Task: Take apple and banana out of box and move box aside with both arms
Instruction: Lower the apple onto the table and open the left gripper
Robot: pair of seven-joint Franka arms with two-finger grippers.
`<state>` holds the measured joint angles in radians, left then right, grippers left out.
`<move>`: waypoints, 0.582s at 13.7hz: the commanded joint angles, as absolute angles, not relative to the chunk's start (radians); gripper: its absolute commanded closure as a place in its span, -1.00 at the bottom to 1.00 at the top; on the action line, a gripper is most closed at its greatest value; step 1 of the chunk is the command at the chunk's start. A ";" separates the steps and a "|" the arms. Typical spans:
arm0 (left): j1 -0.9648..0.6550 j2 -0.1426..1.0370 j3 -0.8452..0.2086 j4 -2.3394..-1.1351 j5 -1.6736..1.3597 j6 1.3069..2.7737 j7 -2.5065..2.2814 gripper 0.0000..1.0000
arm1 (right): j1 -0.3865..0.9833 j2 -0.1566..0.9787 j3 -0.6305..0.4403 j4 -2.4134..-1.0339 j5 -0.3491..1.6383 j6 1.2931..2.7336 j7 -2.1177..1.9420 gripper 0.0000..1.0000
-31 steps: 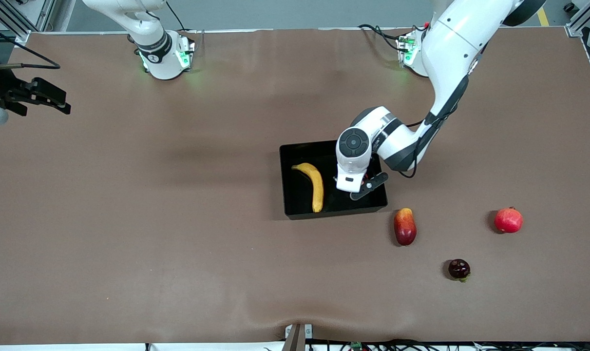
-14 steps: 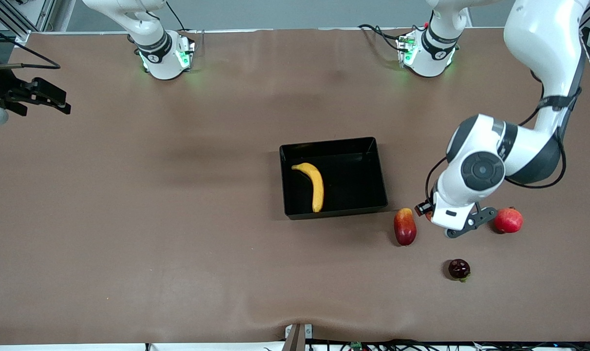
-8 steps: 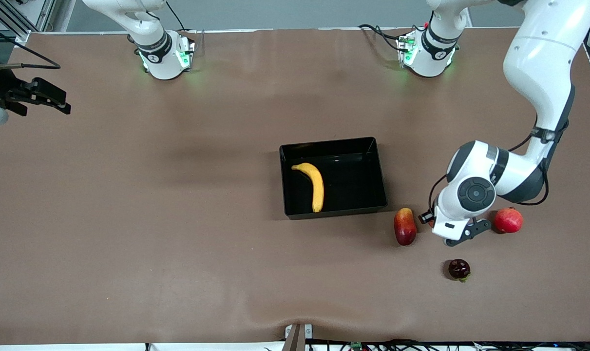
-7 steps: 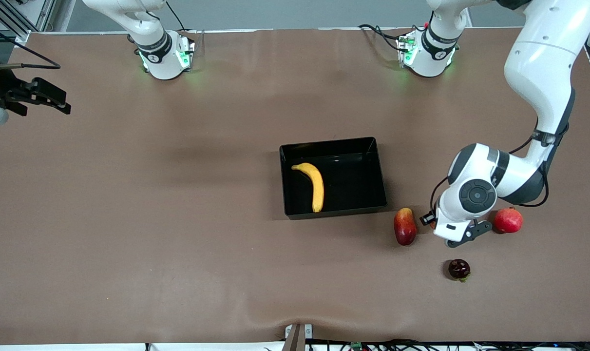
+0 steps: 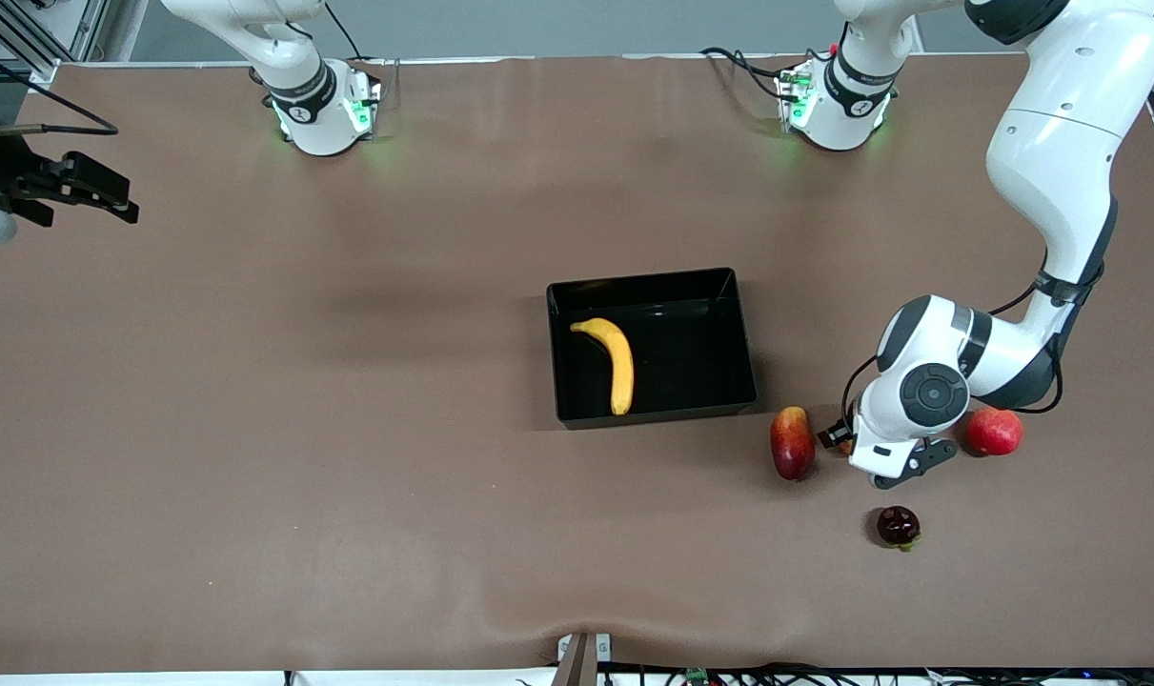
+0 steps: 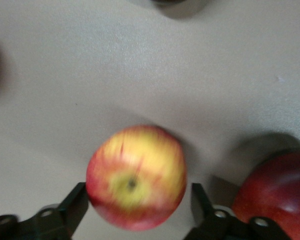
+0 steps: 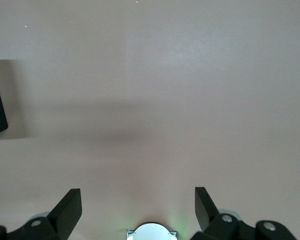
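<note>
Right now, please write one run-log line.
left gripper: open around apple | banana: in box | right gripper: open, waiting

Banana (image 5: pixel 616 362): plain yellow. Box (image 5: pixel 740 333): glossy black. Apple (image 6: pixel 136 177): red with yellow streaks. Mango (image 5: pixel 792 442): red-orange. Round fruit (image 5: pixel 994 431): plain red. Small fruit (image 5: pixel 898 526): dark purple. Counter (image 5: pixel 300 429): brown.

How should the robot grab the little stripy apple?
Probably from straight above, pinching the apple across its round middle. It sits stem dimple up between the left gripper's open jaws, so its widest sides face them. The mango lies close beside it, so the jaws should stay narrow. The right gripper waits over bare table.
</note>
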<state>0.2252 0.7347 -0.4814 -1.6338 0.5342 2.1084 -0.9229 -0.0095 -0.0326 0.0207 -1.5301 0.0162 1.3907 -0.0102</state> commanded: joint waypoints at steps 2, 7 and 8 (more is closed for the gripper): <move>0.235 0.655 -0.502 -1.638 0.558 2.037 -0.919 -1.00 | -0.023 -0.029 0.032 -1.520 0.020 1.381 0.003 -1.00; 0.230 0.552 -0.635 -1.618 0.491 1.962 -0.943 -1.00 | -0.023 -0.028 0.031 -1.520 0.020 1.381 0.003 -1.00; 0.223 0.554 -0.665 -1.602 0.454 1.962 -0.957 -1.00 | -0.023 -0.028 0.032 -1.522 0.020 1.381 0.003 -1.00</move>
<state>0.2261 0.5729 -0.6151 -1.6070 0.5001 1.9804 -0.9357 -0.0095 -0.0314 0.0206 -1.5302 0.0162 1.3904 -0.0101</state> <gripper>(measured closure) 0.000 0.000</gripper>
